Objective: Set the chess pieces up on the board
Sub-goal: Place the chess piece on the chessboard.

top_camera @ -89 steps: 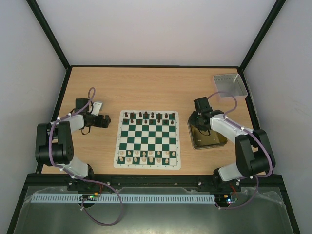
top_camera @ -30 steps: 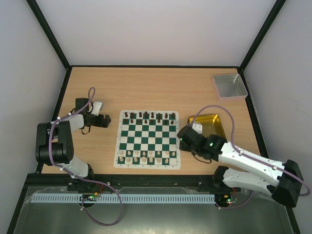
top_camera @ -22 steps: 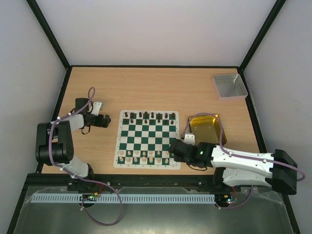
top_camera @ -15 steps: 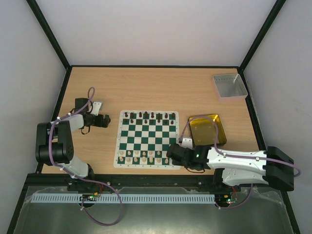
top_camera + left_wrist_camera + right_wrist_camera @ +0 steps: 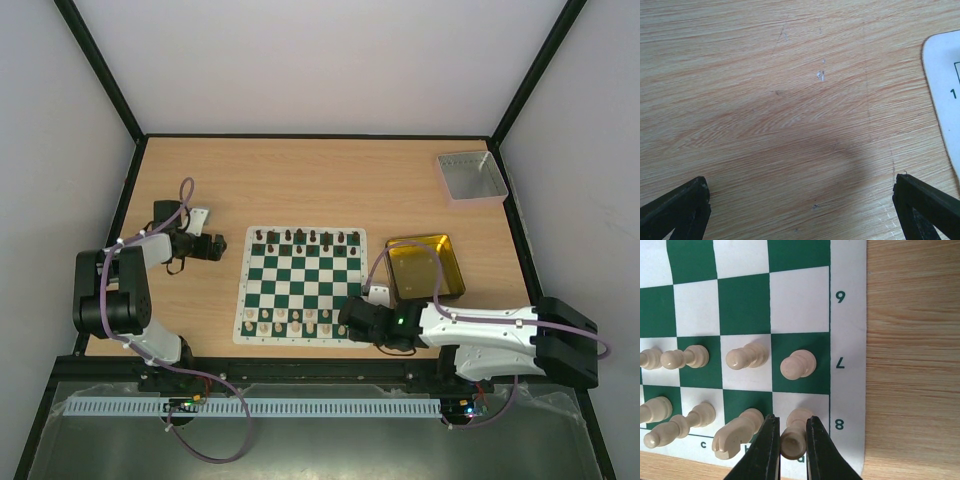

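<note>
The left gripper (image 5: 218, 247) hangs released, fingers spread wide over bare table (image 5: 790, 100) just left of the board (image 5: 305, 285), seemingly parked out of the way so the other arm can work. On the board, dark pieces (image 5: 305, 237) line the far edge and cream pieces (image 5: 295, 320) stand in the two near rows. At the near right corner, the right gripper (image 5: 790, 420) is clenched on a cream piece (image 5: 794, 442) at the corner square beside the knight (image 5: 735, 435), likely to seat it upright there; whether its base touches the board I cannot tell.
</note>
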Tool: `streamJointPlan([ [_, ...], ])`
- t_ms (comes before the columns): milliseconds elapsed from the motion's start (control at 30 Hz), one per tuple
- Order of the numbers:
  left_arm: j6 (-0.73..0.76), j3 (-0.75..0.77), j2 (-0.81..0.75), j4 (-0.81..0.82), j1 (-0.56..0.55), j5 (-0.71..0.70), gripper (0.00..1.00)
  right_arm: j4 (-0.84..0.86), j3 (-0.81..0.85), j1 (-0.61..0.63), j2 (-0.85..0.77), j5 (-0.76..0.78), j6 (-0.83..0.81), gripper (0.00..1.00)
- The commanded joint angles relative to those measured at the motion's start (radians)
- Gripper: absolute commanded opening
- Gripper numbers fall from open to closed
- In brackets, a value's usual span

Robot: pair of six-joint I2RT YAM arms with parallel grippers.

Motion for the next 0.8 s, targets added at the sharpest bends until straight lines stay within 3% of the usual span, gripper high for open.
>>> streamJointPlan([
  [0, -0.002, 0.007, 0.020, -0.035, 0.007, 0.010, 0.99, 0.003, -0.010, 0.008, 0.019, 0.011, 0.003, 0.05],
  [500, -0.002, 0.007, 0.021, -0.035, 0.007, 0.010, 0.99, -0.001, 0.006, 0.008, 0.040, -0.008, -0.013, 0.08],
  [767, -0.002, 0.008, 0.020, -0.035, 0.009, 0.010, 1.00, -0.002, 0.016, 0.009, 0.048, -0.013, -0.021, 0.22],
])
